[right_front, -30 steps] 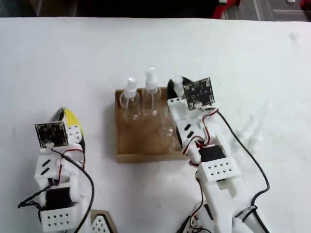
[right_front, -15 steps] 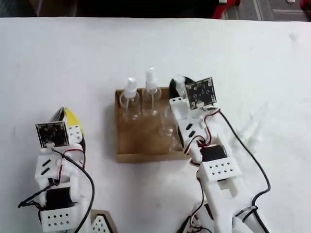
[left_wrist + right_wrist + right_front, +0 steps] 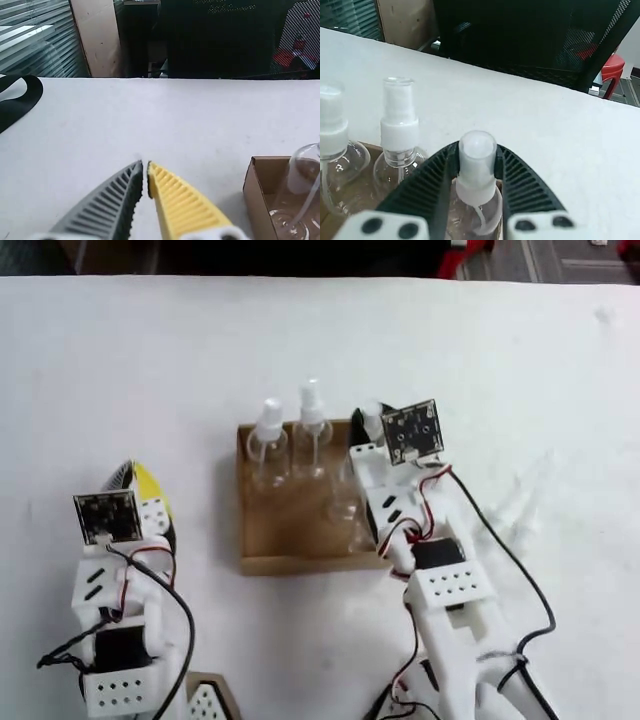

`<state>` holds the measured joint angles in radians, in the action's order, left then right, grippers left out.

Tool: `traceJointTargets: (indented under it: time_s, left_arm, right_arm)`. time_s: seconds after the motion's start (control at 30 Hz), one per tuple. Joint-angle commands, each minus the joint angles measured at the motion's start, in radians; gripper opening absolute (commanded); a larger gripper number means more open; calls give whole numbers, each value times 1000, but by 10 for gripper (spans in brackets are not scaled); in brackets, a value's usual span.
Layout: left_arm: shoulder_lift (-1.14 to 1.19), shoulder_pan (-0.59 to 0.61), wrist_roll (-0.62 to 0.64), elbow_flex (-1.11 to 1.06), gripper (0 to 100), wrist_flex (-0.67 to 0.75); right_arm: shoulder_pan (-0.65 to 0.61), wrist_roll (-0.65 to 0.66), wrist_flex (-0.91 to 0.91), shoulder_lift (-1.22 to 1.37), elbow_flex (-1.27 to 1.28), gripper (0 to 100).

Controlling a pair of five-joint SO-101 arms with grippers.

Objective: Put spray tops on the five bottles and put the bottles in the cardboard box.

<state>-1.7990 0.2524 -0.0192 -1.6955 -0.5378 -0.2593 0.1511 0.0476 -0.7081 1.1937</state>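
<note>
Seen from above, the right arm's wrist hides the right edge of the shallow brown cardboard box [image 3: 290,540] and most of a clear plastic bottle [image 3: 474,210] standing there. The right claw [image 3: 477,150] pinches that bottle's white spray top [image 3: 477,142], with a black finger on either side. Just beside it in the box, the middle capped bottle [image 3: 312,440] and the left-hand capped bottle [image 3: 267,450] stand upright. The left claw [image 3: 145,172], its grey and yellow fingers pressed together, sits over the white surface [image 3: 150,350], well apart from the box. The left wrist view cuts the box off at its corner.
</note>
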Motion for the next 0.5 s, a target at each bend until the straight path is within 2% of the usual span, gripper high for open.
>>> traceJointTargets:
  time_s: [0.0, 0.1, 0.37, 0.47]
  left_arm:
    - [-5, -10, -11, 3, 24, 21]
    - [-5, -10, -11, 3, 24, 21]
    - [-4, -30, -12, 3, 24, 21]
    - [-4, -31, -12, 3, 24, 21]
  right_arm:
    - [1, -5, 12, 36, -35, 118]
    - [-5, -5, 10, 38, -40, 195]
    - [-7, -5, 1, -93, -40, 184]
    - [-7, -5, -77, -223, -43, 187]
